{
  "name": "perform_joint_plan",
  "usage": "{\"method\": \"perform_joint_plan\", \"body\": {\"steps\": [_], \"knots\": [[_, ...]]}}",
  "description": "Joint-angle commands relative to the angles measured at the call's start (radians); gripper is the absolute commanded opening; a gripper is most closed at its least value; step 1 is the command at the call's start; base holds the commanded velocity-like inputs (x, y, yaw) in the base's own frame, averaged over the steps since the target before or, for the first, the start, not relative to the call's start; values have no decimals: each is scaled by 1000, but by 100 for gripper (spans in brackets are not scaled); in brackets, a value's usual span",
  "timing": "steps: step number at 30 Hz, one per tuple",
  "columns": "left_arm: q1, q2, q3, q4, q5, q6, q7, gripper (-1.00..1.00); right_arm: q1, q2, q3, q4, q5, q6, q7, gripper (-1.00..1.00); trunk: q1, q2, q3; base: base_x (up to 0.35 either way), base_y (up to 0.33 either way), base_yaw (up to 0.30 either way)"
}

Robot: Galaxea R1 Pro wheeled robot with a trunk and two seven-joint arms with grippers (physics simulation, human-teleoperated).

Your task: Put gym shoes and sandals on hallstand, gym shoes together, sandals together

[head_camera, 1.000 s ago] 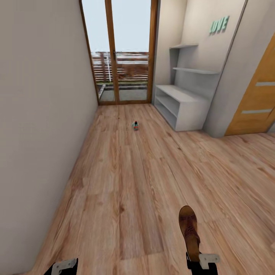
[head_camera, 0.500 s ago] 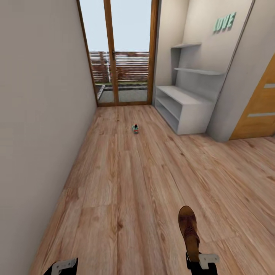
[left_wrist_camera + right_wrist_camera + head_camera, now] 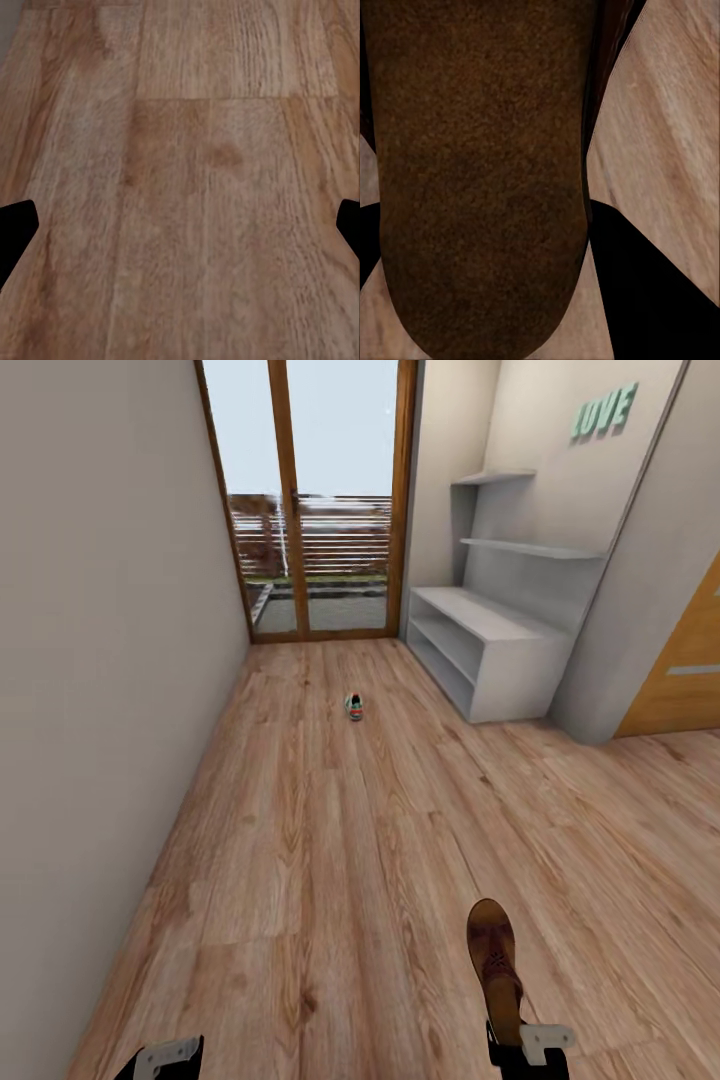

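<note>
My right gripper [image 3: 515, 1045], low in the head view, is shut on the heel of a brown sandal [image 3: 495, 965] that sticks out forward above the corridor floor [image 3: 330, 840]. Seen from the right wrist, the sandal's dark brown insole [image 3: 480, 172] lies between the dark fingers [image 3: 652, 292]. One gym shoe [image 3: 354, 706], white with green and orange-red, sits on the planks far ahead near the glass door. The pale-grey hallstand [image 3: 490, 645] stands against the right wall under teal "LOVE" letters [image 3: 603, 412]. My left gripper [image 3: 180, 240] is open over bare planks, its fingertips [image 3: 15, 232] at the frame's edges.
A long plain wall [image 3: 100, 660] runs close along the left. A wood-framed glass door [image 3: 315, 500] closes the corridor's far end. An orange wooden door [image 3: 690, 670] stands right of the hallstand. Floating shelves [image 3: 535, 547] hang above the rack.
The whole head view has shifted: the door, hallstand and gym shoe look nearer and slightly displaced, so the camera moved forward. Both grippers and the held sandal keep their places in the picture.
</note>
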Motion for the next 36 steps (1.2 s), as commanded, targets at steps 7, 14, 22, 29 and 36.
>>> {"method": "perform_joint_plan", "body": {"steps": [7,14,22,29,36], "knots": [[-1,0,2,0,1,-3,-2,100,-1,-1,8,0,-2,-1,-7,-100,0,0,-1,339,0,0],[0,0,1,0,-1,-4,-2,100,-1,-1,8,0,-2,-1,-8,-100,0,0,-1,339,0,0],[-1,0,2,1,0,-4,-2,100,-1,0,8,0,-2,-1,-8,-100,0,0,-1,339,0,0],[-1,1,2,1,1,-3,-2,100,-1,1,8,0,-2,-1,-8,-100,0,0,-1,339,0,0],[0,1,2,1,1,-3,-2,100,-1,1,8,0,-3,-1,-9,-100,0,0,-1,339,0,0]]}}
